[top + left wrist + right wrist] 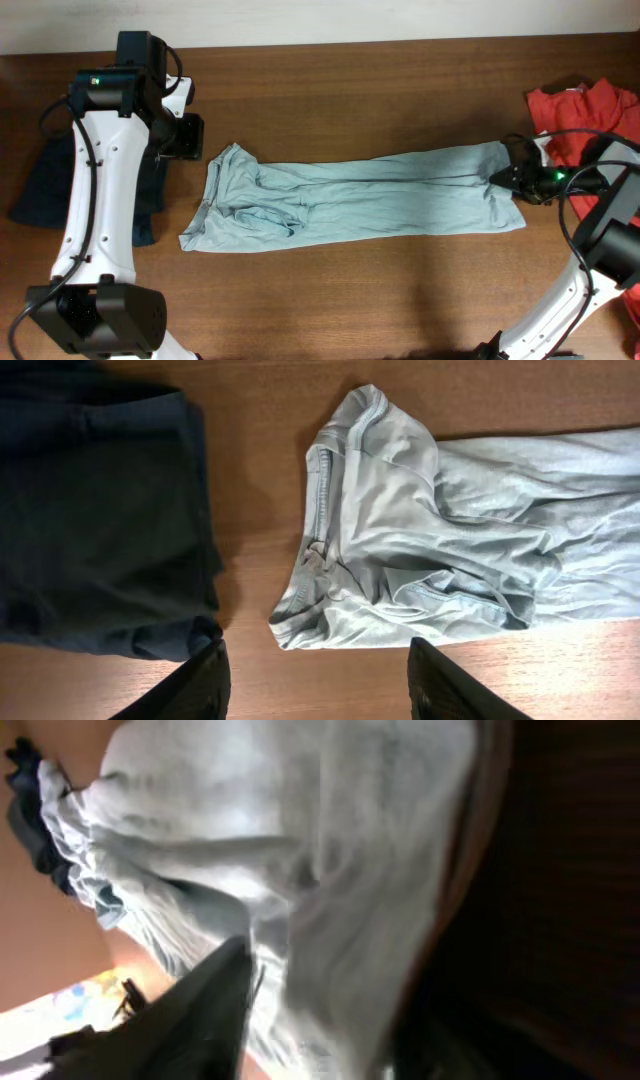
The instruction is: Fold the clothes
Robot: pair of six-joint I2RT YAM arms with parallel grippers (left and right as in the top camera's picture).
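Across mid-frame on the bench (380, 80), the pale blue-green trousers (360, 195) lie flat, waist left, hems right.
Right claw (500, 172) sits at the hems, cloth between its fingers; pinched or not, cannot tell. Best catch both legs before carrying them leftward. Left claw (318, 665) hangs open by the waistband, navy clothes (100, 510) just beside it; red garment (585, 120) crowds the far right.
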